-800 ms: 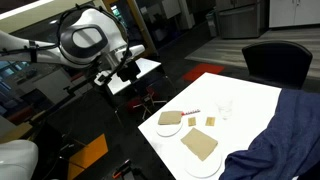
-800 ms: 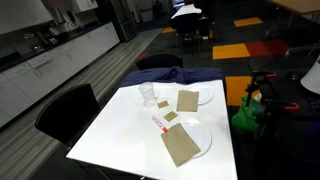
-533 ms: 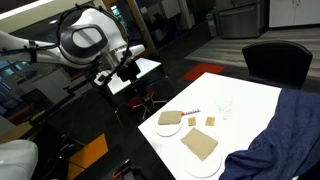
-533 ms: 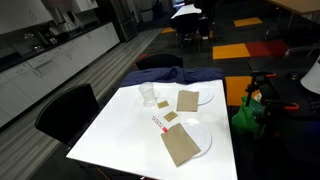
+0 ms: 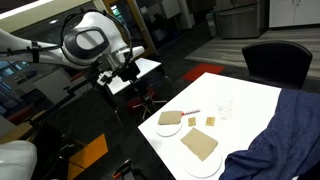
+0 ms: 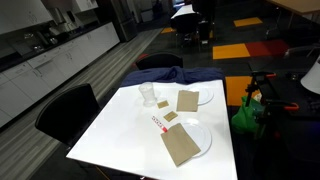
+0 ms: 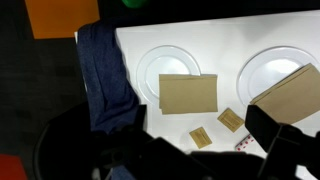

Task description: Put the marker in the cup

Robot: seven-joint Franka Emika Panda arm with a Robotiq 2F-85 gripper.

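Observation:
The red-pink marker (image 5: 191, 112) lies on the white table (image 5: 250, 95) beside a plate; it also shows in an exterior view (image 6: 157, 123), and only its end shows in the wrist view (image 7: 244, 144). The clear cup (image 5: 226, 107) stands upright near the marker, seen in both exterior views (image 6: 148, 95); I cannot make it out in the wrist view. My gripper (image 5: 128, 71) hangs high over the table, away from both. In the wrist view its dark fingers (image 7: 195, 150) stand apart with nothing between them.
Two white plates (image 6: 206, 99) (image 6: 203, 137) carry tan napkins, and two small tan packets (image 7: 201, 137) lie between them. A blue cloth (image 5: 285, 130) drapes over one table edge. A black chair (image 5: 275, 60) stands by the table.
The arm has shifted very slightly; the marker, cup and plates have not moved.

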